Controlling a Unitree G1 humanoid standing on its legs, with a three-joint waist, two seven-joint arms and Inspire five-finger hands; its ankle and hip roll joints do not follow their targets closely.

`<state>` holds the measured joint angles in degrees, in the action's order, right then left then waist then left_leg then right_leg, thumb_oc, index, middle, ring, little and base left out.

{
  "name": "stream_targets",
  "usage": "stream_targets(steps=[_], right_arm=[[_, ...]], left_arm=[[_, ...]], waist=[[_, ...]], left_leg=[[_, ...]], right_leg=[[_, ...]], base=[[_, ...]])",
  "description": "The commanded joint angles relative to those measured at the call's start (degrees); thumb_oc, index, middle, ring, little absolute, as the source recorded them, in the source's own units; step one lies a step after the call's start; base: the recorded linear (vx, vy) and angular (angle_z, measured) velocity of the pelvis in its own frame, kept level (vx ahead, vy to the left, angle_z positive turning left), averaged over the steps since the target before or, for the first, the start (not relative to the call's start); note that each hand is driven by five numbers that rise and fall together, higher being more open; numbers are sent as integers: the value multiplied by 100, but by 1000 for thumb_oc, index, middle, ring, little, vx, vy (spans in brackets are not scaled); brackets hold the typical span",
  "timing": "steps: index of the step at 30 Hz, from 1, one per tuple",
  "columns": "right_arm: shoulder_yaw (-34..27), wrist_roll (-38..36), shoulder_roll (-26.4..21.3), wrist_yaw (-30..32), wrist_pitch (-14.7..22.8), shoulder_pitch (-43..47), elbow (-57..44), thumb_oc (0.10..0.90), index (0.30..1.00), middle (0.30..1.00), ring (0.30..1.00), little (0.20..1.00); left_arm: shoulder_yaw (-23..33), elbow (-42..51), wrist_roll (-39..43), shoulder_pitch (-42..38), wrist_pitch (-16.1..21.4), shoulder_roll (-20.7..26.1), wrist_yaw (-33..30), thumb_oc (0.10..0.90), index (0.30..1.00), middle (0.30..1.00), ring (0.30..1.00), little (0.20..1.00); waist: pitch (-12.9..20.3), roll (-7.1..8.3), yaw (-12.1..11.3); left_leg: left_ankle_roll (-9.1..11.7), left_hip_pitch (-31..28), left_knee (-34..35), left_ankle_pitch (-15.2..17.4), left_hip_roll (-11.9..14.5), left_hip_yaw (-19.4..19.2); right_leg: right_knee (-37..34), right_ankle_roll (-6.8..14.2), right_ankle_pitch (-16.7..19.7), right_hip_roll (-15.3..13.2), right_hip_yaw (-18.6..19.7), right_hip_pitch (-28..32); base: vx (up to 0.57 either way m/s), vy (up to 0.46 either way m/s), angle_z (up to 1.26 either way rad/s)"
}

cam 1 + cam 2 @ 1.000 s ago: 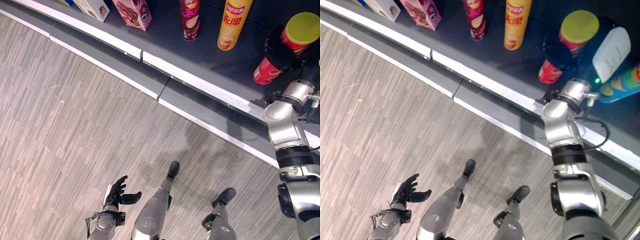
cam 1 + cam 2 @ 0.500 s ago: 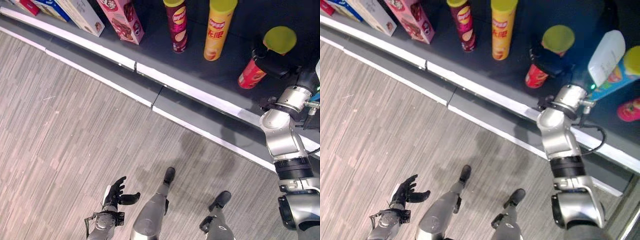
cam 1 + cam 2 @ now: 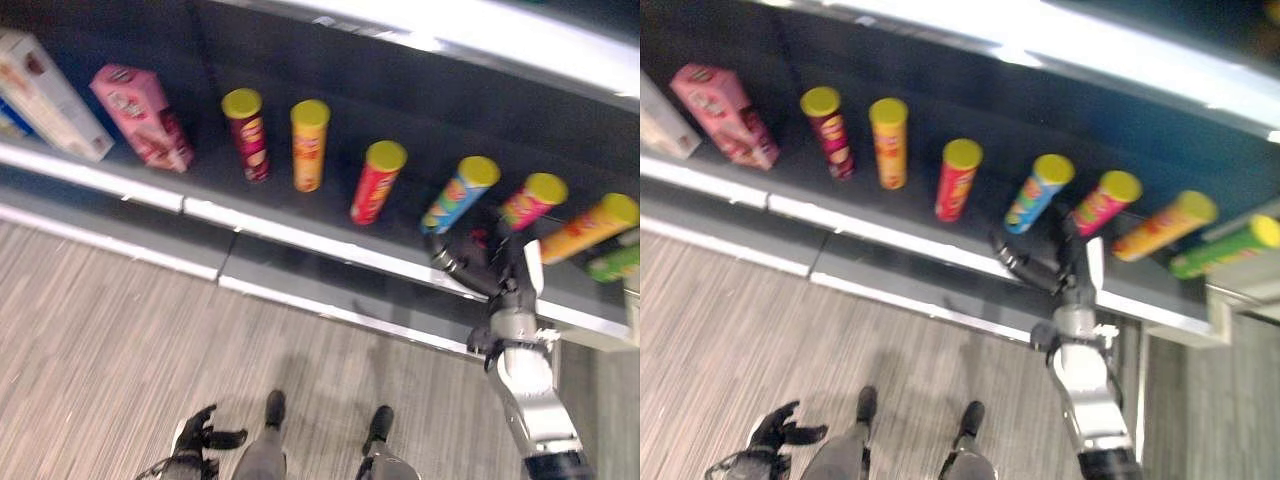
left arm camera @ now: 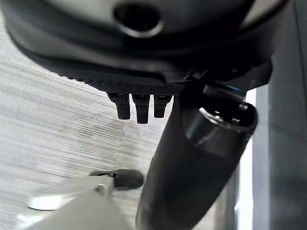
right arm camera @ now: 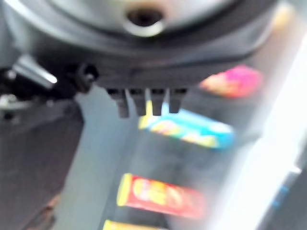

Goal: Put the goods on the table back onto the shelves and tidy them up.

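Down low, the left robot hand (image 3: pixel 195 437) hangs over the floor (image 3: pixel 90 330), fingers spread, empty. Up ahead, the right robot hand (image 3: pixel 1045 262) sits at the shelf (image 3: pixel 300 235) lip, fingers loose, nothing held, with the red can (image 3: pixel 377 181) upright in the row, likely freshly placed.

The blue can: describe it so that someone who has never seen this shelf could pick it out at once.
Look along the dark shelf at the row of yellow-lidded cans. The blue can stands fourth from the left, just beyond the right hand. It alone is blue, between a red can and a pink can.
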<state>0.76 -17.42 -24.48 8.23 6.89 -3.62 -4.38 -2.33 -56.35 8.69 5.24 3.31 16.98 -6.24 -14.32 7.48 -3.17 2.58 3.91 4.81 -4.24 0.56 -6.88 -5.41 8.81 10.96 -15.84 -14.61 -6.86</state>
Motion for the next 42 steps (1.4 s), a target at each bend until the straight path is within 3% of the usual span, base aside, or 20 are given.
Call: stream_targets(steps=[1, 2, 3, 4, 8, 12, 14, 15, 16, 19, 21, 23, 24, 26, 27, 29, 33, 37, 39, 42], right_arm=[[-565, -777, -660, -533, 840, 759, -504, 800, 900, 900, 900, 900], [-624, -871, -630, -540, 844, 763, -510, 800, 900, 900, 900, 900], [-627, -872, -630, -541, 843, 761, -512, 800, 900, 900, 900, 900], [-943, -1063, -613, -533, 899, 713, -617, 800, 900, 900, 900, 900], [-1336, -1092, -671, -316, 942, 767, -527, 800, 900, 900, 900, 900], [-1679, -836, -831, -60, 944, 762, -459, 800, 900, 900, 900, 900], [-1771, -740, -962, 74, 952, 870, -465, 800, 900, 900, 900, 900], [-1909, -663, -1125, 254, 1003, 973, -474, 800, 900, 900, 900, 900], [-1902, -660, -1137, 262, 1004, 980, -469, 800, 900, 900, 900, 900], [-2233, -378, -1605, 591, 1085, 994, -452, 800, 900, 900, 900, 900], [-2243, -300, -1722, 686, 1131, 1012, -420, 800, 900, 900, 900, 900], [-2370, -113, -1887, 897, 1145, 1019, -433, 800, 900, 900, 900, 900], [-2378, -52, -1899, 933, 1132, 1055, -469, 800, 900, 900, 900, 900], [-2284, 29, -1992, 971, 1110, 1163, -464, 800, 900, 900, 900, 900], [-2223, 98, -2090, 968, 1099, 1234, -377, 800, 900, 900, 900, 900], [-2194, 182, -2212, 936, 1059, 1320, -349, 800, 900, 900, 900, 900], [-2045, 412, -2399, 966, 1001, 1505, -135, 800, 900, 900, 900, 900], [-1928, 476, -2554, 979, 957, 1653, 25, 800, 900, 900, 900, 900], [-1818, 651, -2579, 948, 876, 1729, 96, 800, 900, 900, 900, 900], [-1828, 875, -2611, 943, 802, 1660, 183, 800, 900, 900, 900, 900]], left_arm=[[87, -175, -209, 46, 180, 265, 124, 800, 900, 900, 900, 900], [88, -158, -221, 29, 188, 301, 128, 800, 900, 900, 900, 900], [86, -158, -221, 28, 188, 302, 128, 800, 900, 900, 900, 900], [133, -30, -146, -39, 194, 427, 144, 800, 900, 900, 900, 900], [190, 103, -32, 31, 236, 446, 195, 800, 900, 900, 900, 900], [251, 158, -5, 106, 240, 439, 249, 800, 900, 900, 900, 900], [285, 228, 59, 184, 243, 408, 260, 800, 900, 900, 900, 900], [295, 324, 167, 239, 253, 376, 247, 800, 900, 900, 900, 900], [295, 331, 170, 242, 249, 367, 246, 800, 900, 900, 900, 900], [187, 511, 157, 230, 279, 311, 267, 800, 900, 900, 900, 900], [178, 528, 176, 213, 284, 281, 260, 800, 900, 900, 900, 900], [140, 652, 188, 192, 287, 240, 242, 800, 900, 900, 900, 900], [117, 637, 171, 160, 295, 231, 236, 800, 900, 900, 900, 900], [88, 690, 206, 153, 336, 214, 227, 800, 900, 900, 900, 900], [79, 681, 230, 160, 367, 181, 223, 800, 900, 900, 900, 900], [28, 639, 221, 185, 378, 127, 238, 800, 900, 900, 900, 900], [-51, 535, 130, 158, 382, 112, 283, 800, 900, 900, 900, 900], [-63, 511, 73, 199, 386, 105, 294, 800, 900, 900, 900, 900], [-96, 420, 16, 237, 361, 54, 315, 800, 900, 900, 900, 900], [-92, 296, -36, 248, 365, 60, 329, 800, 900, 900, 900, 900]], waist=[[232, -367, 6], [223, -381, 9], [211, -385, 3], [283, -434, 69], [424, -391, 38], [584, -291, -61], [652, -271, -30], [685, -286, 53], [679, -310, 43], [708, -490, 291], [694, -544, 316], [636, -622, 388], [602, -652, 385], [517, -639, 253], [468, -548, 175], [429, -461, 56], [442, -478, -156], [444, -538, -242], [507, -611, -263], [656, -577, -194]], left_leg=[[62, -117, 19, 487, 261, -371], [91, -167, 19, 493, 359, -556], [93, -180, 19, 496, 363, -559], [166, -326, 19, 538, 617, -857], [223, -355, 4, 442, 752, -1206], [378, -437, -41, 358, 938, -1539], [522, -542, -106, 236, 1186, -1721], [665, -619, -194, 115, 1466, -1830], [687, -629, -200, 111, 1499, -1838], [894, -735, -447, -116, 2056, -1945], [937, -718, -602, -144, 2191, -1943], [1035, -605, -1179, -594, 2544, -1904], [1038, -545, -1376, -699, 2577, -1841], [855, -255, -1769, -461, 2272, -1197], [574, 67, -1898, -166, 1849, -755], [411, 309, -1683, 399, 1182, -187], [308, 686, -1102, 143, 405, 112], [277, 879, -892, -91, 127, 102], [199, 542, -481, -74, 34, 226], [158, 193, -159, -102, 7, 155]], right_leg=[[223, 619, 270, -446, -688, 230], [311, 619, 281, -535, -984, 238], [312, 619, 278, -531, -982, 249], [548, 619, 214, -679, -1368, 426], [639, 619, 468, -881, -1598, 565], [373, 619, 226, -775, -1837, 788], [184, 619, 13, -548, -1718, 865], [142, 570, -198, -333, -1625, 882], [143, 562, -211, -303, -1617, 886], [80, 280, -675, 319, -1384, 920], [69, 190, -792, 463, -1336, 943], [41, -14, -1081, 800, -1241, 1037], [41, -85, -1154, 891, -1176, 1065], [41, -198, -1281, 971, -978, 1079], [41, -239, -1197, 914, -956, 1017], [41, -225, -1198, 937, -738, 1061], [41, -185, -1145, 1041, -504, 1091], [41, -182, -1165, 1174, -330, 1132], [41, -158, -1201, 1255, -174, 1201], [41, -129, -1236, 1203, -106, 1302]], base=[[-76, 24, -160], [-57, -8, -240], [-23, -91, -201], [-6, -122, -126], [-49, -129, -78], [-12, -245, -54], [64, -330, -84], [56, -237, -60], [105, -445, -67], [59, -324, -49], [30, -193, -37], [75, -365, -38], [71, -330, -14], [0, -162, -28], [-13, -125, -67], [76, -101, -75], [101, -8, -50], [83, 26, -49], [164, 98, -73], [159, 106, -34]])
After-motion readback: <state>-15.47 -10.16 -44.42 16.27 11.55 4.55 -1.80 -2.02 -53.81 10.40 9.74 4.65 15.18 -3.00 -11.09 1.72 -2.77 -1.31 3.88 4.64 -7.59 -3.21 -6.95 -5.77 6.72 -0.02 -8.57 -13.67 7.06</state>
